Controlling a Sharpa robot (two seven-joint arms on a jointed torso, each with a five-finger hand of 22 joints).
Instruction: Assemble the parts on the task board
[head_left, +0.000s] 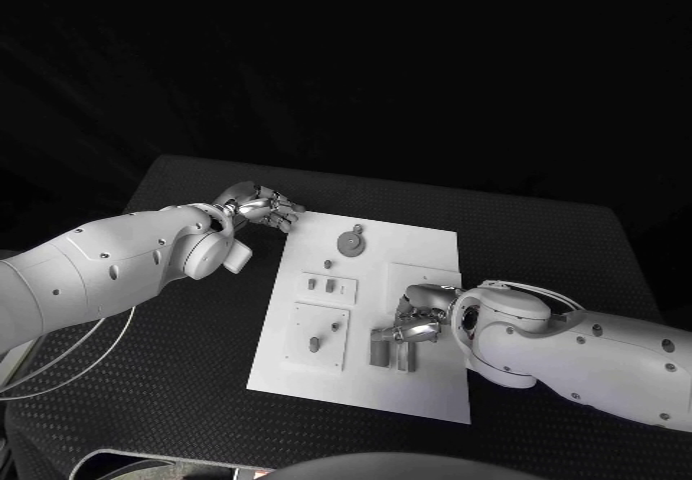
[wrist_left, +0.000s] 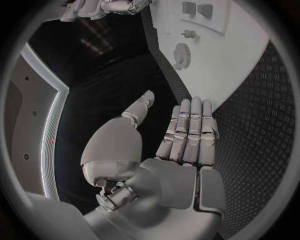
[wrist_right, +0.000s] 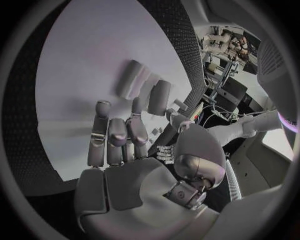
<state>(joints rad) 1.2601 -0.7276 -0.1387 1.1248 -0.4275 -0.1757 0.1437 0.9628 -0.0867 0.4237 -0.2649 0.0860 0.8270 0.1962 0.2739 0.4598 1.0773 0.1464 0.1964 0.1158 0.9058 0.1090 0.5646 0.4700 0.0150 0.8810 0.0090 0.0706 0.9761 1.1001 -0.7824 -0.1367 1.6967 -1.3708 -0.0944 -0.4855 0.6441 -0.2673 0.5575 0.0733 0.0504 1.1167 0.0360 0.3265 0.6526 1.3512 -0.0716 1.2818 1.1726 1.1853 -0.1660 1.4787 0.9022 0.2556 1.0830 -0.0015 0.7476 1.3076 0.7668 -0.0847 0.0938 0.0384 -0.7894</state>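
Note:
The white task board (head_left: 418, 262) lies in the middle of the table. On it are a round grey gear (head_left: 351, 241), two small pieces (head_left: 320, 286) and another small piece (head_left: 315, 344). Two upright grey pieces (head_left: 392, 350) stand near its front right. My right hand (head_left: 415, 318) hovers over the board with its fingertips at those upright pieces (wrist_right: 145, 86); whether it grips one is unclear. My left hand (head_left: 257, 208) is off the board's far left corner, fingers straight, thumb apart, holding nothing (wrist_left: 187, 135). The gear (wrist_left: 182, 54) lies ahead of it.
The black table (head_left: 188, 330) surrounds the board with open room left and behind. A grey cable (head_left: 65, 365) loops under my left arm near the table's left edge.

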